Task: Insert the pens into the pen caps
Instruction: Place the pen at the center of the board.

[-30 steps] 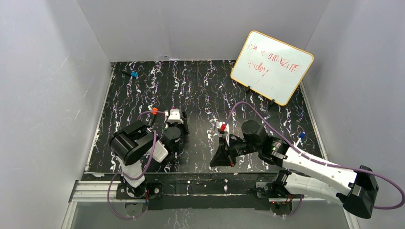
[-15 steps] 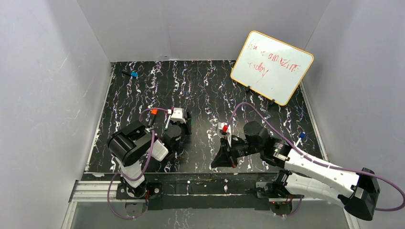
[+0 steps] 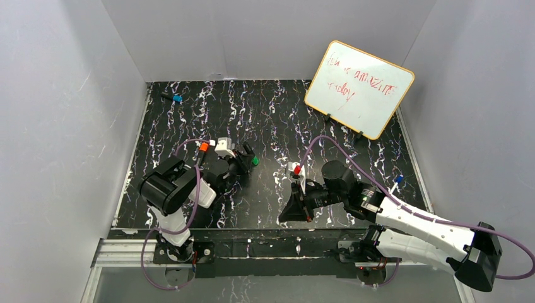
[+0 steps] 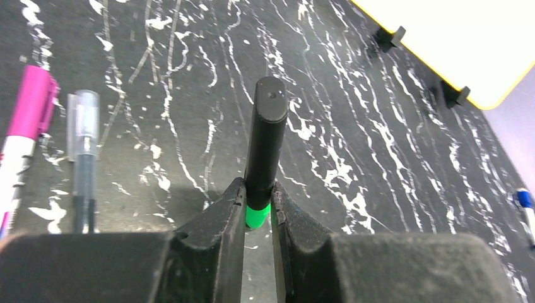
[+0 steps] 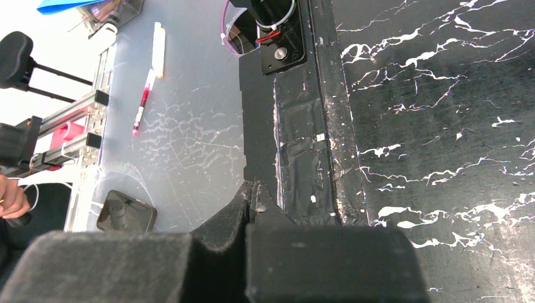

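My left gripper (image 4: 258, 192) is shut on a short black marker (image 4: 265, 136). The marker points away from the wrist camera, and its green end (image 4: 257, 216) sits between the jaws. From above, the left gripper (image 3: 246, 161) is left of the mat's centre with the green end (image 3: 255, 160) showing. A pink-capped white pen (image 4: 30, 110) and a slim clear-capped dark pen (image 4: 83, 148) lie to the left in the left wrist view. An orange piece (image 3: 204, 146) lies by the left arm. A blue cap (image 3: 177, 98) lies far back left. My right gripper (image 5: 253, 192) is shut and empty, over the near edge (image 3: 291, 211).
A whiteboard (image 3: 359, 88) with red writing leans on stands at the back right. A blue-tipped white pen (image 3: 395, 184) lies at the mat's right edge. Grey walls enclose the mat on three sides. A metal rail (image 3: 252, 249) runs along the near edge.
My left gripper has swung to the right with the marker, so its green end now shows from above. The right arm shifted slightly, then stayed still.
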Controlling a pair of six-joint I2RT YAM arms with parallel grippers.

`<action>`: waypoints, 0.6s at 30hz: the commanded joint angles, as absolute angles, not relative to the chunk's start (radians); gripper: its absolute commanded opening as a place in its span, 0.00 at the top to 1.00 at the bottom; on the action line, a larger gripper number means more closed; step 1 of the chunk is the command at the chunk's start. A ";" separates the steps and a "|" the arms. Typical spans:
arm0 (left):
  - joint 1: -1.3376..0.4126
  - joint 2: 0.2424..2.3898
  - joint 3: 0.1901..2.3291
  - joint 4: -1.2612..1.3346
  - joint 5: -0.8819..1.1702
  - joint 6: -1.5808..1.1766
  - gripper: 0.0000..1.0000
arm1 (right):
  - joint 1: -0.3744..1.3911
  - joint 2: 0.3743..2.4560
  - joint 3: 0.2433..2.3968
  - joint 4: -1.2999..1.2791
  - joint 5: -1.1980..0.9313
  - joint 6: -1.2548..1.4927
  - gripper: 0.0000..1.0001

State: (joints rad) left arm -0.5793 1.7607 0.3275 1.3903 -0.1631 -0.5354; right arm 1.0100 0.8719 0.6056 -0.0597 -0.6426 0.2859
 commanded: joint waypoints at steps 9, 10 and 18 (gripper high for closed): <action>-0.522 1.766 0.384 1.323 0.040 -0.822 1.00 | 1.008 0.854 0.598 -0.041 -0.652 0.287 0.99; -0.520 1.759 0.382 1.309 0.039 -0.839 1.00 | 1.009 0.854 0.598 -0.040 -0.653 0.286 0.99; -0.500 1.746 0.367 1.250 0.015 -1.007 1.00 | 1.009 0.853 0.597 -0.040 -0.653 0.286 0.99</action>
State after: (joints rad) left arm -0.5114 1.7809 0.3676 1.2919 0.0196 -0.8993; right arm 1.0100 0.8719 0.6056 -0.0597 -0.6430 0.2863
